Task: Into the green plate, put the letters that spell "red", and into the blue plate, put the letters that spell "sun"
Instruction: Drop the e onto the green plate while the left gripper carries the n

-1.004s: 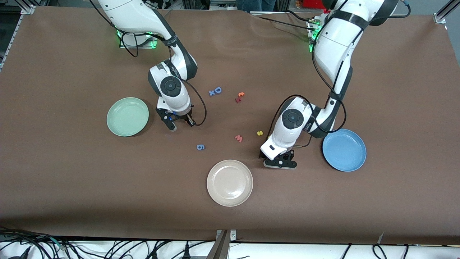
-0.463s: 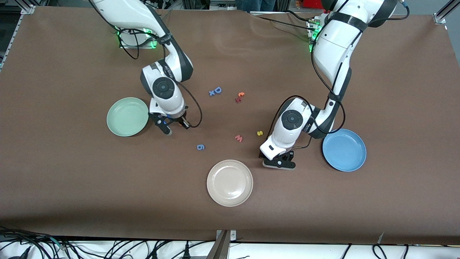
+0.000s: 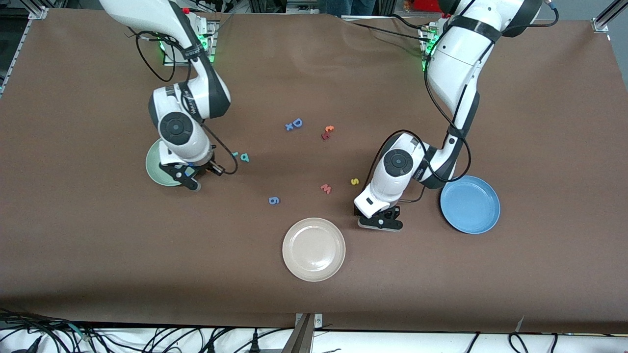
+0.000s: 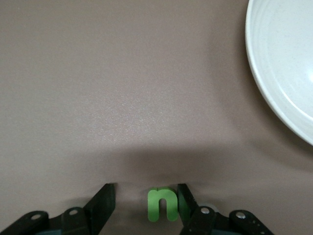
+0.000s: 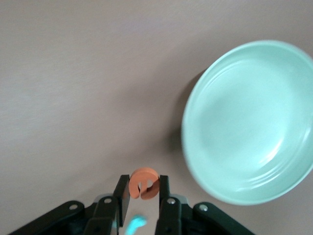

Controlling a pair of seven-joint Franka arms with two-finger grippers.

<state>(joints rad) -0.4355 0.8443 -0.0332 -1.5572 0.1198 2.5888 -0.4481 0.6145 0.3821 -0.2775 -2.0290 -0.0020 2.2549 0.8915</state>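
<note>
Plates 3: green plate (image 5: 244, 122), beige-white plate (image 3: 313, 249), blue plate (image 3: 470, 204) | Foam letters 11: teal pair (image 3: 240, 157) 2; blue D (image 3: 297, 122) 1; blue x (image 3: 289, 127) 1; blue g-shape (image 3: 274, 200) 1; orange and dark red pair (image 3: 327, 132) 2; red w (image 3: 326, 188) 1; yellow s (image 3: 354, 181) 1; green n (image 4: 162, 204) 1; orange e (image 5: 144, 183) 1

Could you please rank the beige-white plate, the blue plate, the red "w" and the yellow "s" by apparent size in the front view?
1-2. beige-white plate and blue plate: they look about alike, so I won't separate them.
3. red "w".
4. yellow "s", only slightly smaller than the "w".
</note>
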